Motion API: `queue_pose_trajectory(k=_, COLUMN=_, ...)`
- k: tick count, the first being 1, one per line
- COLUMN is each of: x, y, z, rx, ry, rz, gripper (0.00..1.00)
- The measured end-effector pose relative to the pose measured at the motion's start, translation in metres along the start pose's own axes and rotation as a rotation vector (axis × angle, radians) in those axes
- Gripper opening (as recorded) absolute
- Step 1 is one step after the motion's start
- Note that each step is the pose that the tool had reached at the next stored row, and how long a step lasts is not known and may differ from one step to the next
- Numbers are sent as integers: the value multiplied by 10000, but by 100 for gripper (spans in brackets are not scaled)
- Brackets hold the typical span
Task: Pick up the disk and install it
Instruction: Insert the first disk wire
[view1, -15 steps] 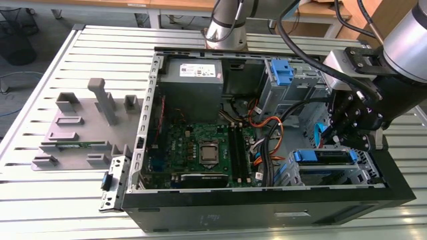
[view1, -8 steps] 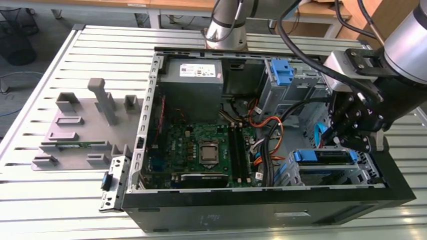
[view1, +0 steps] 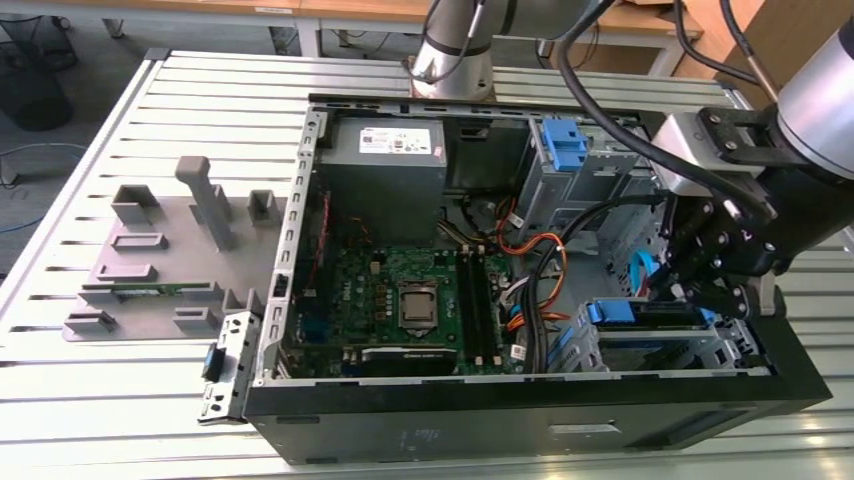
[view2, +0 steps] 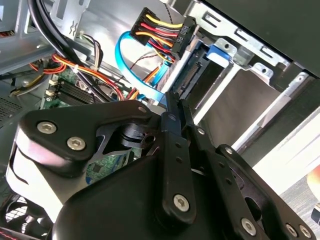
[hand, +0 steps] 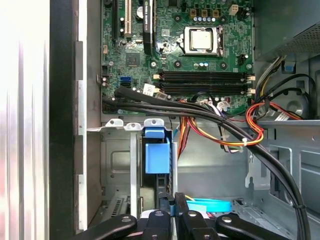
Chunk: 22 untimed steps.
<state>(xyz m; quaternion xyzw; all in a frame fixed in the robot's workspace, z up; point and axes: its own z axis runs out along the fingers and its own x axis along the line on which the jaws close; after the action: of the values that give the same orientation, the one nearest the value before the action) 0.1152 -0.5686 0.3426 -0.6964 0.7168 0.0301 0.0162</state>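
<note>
The disk (view1: 651, 318) lies in the drive cage at the near right corner of the open computer case (view1: 534, 420), its blue carrier bracket facing the motherboard. In the second wrist view the cage's silver metal rail (view2: 192, 75) runs up to the blue bracket. In the first wrist view the blue carrier (hand: 156, 152) sits in the cage. My gripper (view1: 697, 292) hangs just over the disk, shut, with its thin black fingertips (view2: 171, 100) close together at the disk's end. I cannot tell whether they touch it. The gripper (hand: 173, 201) stands right behind the carrier.
A blue flat cable (view2: 135, 65) and a black plug with coloured wires (view2: 172, 32) hang close to the fingers. The motherboard (view1: 400, 300), a grey power-supply box (view1: 387, 145) and a blue latch (view1: 567, 145) fill the case. A grey fixture (view1: 160, 250) lies to the exterior view's left.
</note>
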Motion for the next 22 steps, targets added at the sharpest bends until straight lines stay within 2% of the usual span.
queue_pose_trajectory(k=2, x=17, y=-1, z=-1, rx=0, ry=2, rz=0, gripper=16)
queue_pose_trajectory(k=22, x=25, y=-51, z=5, rx=0, ry=0, rz=1, gripper=16)
